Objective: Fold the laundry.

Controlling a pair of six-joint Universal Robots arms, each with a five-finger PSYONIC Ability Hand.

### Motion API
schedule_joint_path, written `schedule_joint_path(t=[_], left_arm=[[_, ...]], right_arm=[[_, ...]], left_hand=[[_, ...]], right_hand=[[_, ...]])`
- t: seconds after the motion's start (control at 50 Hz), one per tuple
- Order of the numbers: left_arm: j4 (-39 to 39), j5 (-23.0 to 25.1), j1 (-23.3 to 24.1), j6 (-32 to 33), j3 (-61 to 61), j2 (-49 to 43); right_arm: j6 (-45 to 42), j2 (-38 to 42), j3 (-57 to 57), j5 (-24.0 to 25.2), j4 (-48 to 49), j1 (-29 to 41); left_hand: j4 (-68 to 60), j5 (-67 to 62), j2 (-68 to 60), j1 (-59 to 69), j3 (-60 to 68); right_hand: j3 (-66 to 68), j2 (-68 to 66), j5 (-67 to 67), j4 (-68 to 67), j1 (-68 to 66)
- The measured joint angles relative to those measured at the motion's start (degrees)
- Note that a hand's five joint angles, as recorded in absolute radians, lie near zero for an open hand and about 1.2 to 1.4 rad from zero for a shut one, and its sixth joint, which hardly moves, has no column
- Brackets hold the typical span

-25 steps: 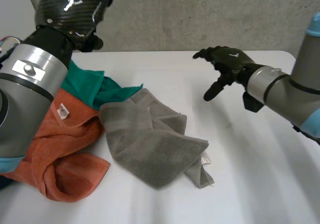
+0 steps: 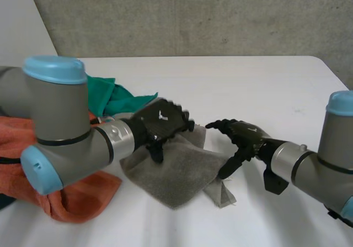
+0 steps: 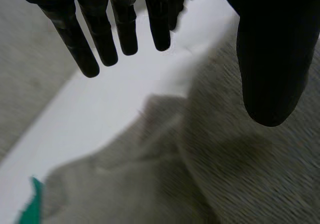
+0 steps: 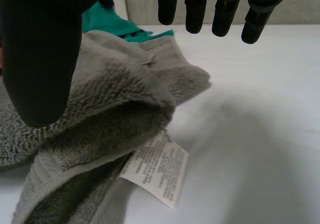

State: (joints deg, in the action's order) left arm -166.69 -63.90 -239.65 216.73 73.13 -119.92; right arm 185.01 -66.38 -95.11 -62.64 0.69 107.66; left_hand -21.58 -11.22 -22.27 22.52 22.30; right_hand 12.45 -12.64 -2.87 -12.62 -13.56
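A white table point(image 2: 248, 81) shows bare surface across its far side and its whole right half, open ground beyond the laundry bunched at the left. The left arm point(image 2: 60, 131) reaches in low from the left, crossing an orange towel point(image 2: 83, 197) heaped at the near left edge. The right arm point(image 2: 325, 159) comes in from the near right corner.

A grey towel point(image 2: 182, 172) lies crumpled near the table's middle, its left edge against the orange one and its near right corner folded under. A green cloth point(image 2: 118, 98) peeks out at the far left, behind both.

The left hand point(image 2: 162, 123) sits over the grey towel's far edge, fingers straight and thumb spread wide, clasping nothing. The right hand point(image 2: 242, 137) is at the towel's right edge, fingers and thumb likewise apart with nothing held; whether the thumb touches the cloth cannot be told. A white label point(image 4: 157, 171) sticks out from the towel's right edge onto bare table.
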Motion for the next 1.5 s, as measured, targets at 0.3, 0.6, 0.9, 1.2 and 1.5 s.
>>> schedule_joint_path(t=[0.3, 0.6, 0.9, 1.2, 1.5], left_arm=[[3.90, -1.68, 0.73, 3.37, -3.38, -7.74], [-9.86, -15.87, 2.75, -1.21, -15.34, -5.43], [-36.53, -29.51, 8.04, -10.54, -6.51, 11.31], [-36.63, -36.17, 15.57, -18.51, 17.59, 7.51], [-29.37, -40.20, 12.73, -19.15, 23.93, 13.28]], right_arm=[[-1.41, 5.67, 2.91, -6.19, 2.41, 4.82], [-3.74, 1.29, 17.83, -7.88, 5.26, 6.40], [-8.63, -10.44, 25.82, -12.54, 24.64, 5.93], [-22.76, -3.51, 7.76, -7.20, 12.88, 4.32], [-35.92, 2.02, 2.76, -7.06, 2.00, -0.05]], left_hand=[[-18.32, -18.48, -17.49, 18.57, 17.41], [-47.11, -44.50, -46.10, 40.02, 45.60], [-47.14, -44.99, -46.29, 40.13, 45.86], [-29.61, -30.28, -28.59, 27.25, 28.75], [9.80, 8.29, 10.20, -11.00, -9.87]], right_hand=[[37.49, -37.68, -36.19, -37.29, -36.55], [55.49, -54.48, -53.78, -55.89, -49.28], [55.67, -54.66, -55.63, -55.92, -50.74], [55.87, -54.66, -55.73, -56.05, -50.85], [55.87, -54.66, -55.73, -56.13, -50.85]])
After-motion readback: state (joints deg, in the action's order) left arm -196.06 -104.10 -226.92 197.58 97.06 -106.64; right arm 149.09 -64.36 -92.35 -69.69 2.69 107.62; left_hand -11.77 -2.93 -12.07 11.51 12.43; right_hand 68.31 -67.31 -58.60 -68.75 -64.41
